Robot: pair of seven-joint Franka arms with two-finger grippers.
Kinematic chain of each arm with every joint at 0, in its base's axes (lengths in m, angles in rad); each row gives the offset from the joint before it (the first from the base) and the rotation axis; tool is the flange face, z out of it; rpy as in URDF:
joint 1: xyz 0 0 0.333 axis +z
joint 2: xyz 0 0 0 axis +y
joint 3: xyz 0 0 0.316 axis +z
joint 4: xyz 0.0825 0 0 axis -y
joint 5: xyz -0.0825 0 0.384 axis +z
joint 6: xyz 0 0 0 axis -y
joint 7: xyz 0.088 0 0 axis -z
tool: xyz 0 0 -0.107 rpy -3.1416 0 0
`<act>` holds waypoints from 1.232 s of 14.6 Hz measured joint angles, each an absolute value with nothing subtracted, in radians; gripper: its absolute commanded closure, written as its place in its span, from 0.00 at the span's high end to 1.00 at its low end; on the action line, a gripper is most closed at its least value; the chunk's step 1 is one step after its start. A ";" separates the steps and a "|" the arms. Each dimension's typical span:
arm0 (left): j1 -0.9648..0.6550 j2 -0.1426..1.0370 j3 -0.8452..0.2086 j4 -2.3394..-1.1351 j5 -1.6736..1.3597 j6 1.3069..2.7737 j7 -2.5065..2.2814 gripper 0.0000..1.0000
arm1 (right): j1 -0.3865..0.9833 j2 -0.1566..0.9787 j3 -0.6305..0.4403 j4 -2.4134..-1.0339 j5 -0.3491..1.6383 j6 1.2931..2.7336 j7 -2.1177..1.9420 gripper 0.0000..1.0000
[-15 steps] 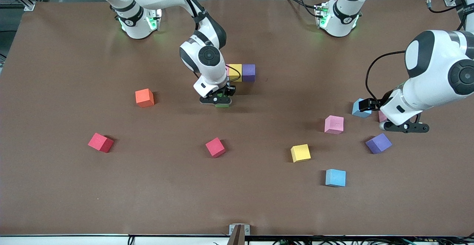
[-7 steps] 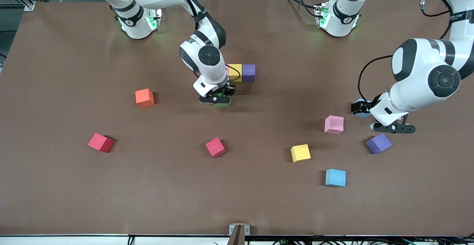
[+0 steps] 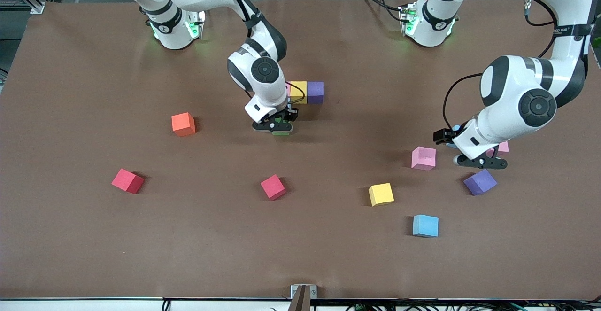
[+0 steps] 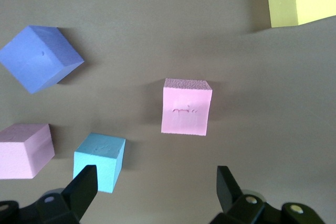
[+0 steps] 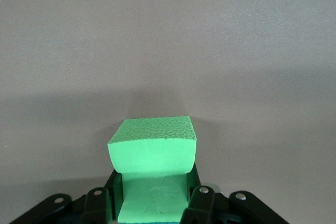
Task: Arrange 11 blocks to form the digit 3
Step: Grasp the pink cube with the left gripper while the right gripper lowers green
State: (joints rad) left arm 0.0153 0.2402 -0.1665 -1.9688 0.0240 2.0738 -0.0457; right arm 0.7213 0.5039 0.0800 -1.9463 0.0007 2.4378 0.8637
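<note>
My right gripper is shut on a green block, low over the table beside a row of touching blocks: yellow and purple. The right arm partly hides a pink block next to the yellow one. My left gripper hangs open and holds nothing, over the table among loose blocks near the left arm's end. A pink block lies ahead of its fingers and a light blue block lies by one fingertip. In the front view this gripper is between the pink block and another pink block.
Loose blocks lie about the table: purple, yellow and light blue nearer the front camera. Two red blocks and an orange block lie toward the right arm's end.
My left arm has swung toward the middle of the table, bringing its open gripper closer to the pink block. The right gripper has stayed put with the green block.
</note>
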 measured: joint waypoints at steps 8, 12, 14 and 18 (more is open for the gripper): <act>-0.027 0.317 -0.168 -2.002 0.024 2.199 -0.046 0.99 | 0.722 0.503 0.080 -1.947 0.001 2.436 0.880 0.01; -0.026 0.347 -0.168 -2.019 0.024 2.229 -0.046 0.98 | 0.722 0.503 0.080 -1.947 0.001 2.435 0.879 0.12; -0.026 0.362 -0.168 -2.019 0.024 2.246 -0.046 0.96 | 0.722 0.503 0.080 -1.947 0.001 2.435 0.879 0.22; -0.028 0.401 -0.168 -2.016 0.024 2.285 -0.046 0.93 | 0.722 0.503 0.080 -1.947 0.001 2.435 0.879 0.26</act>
